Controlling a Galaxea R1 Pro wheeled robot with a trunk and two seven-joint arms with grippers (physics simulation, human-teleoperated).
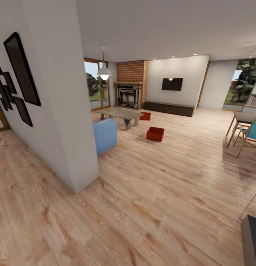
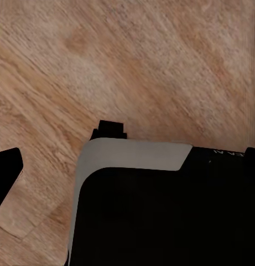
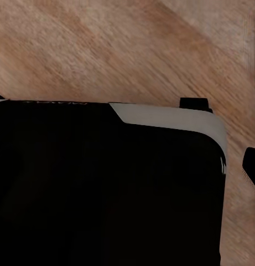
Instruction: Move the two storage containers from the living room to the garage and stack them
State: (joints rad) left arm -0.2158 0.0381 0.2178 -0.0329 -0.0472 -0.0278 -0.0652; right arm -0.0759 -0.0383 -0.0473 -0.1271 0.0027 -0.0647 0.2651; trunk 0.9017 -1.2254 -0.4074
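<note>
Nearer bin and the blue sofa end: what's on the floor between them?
Head view: only bare wood floor lies between the nearer bin and the sofa. The low table stands farther back.

Bright, even daylight; slight blur.

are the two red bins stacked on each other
No, the nearer storage container sits alone on the wood floor, and the farther storage container rests apart from it beside the low table.

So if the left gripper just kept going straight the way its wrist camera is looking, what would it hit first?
Probably the robot's own black-and-grey base, which sits across much of that line; beside it lies only the wood plank floor. Depth is unclear, so that is a guess.
</note>
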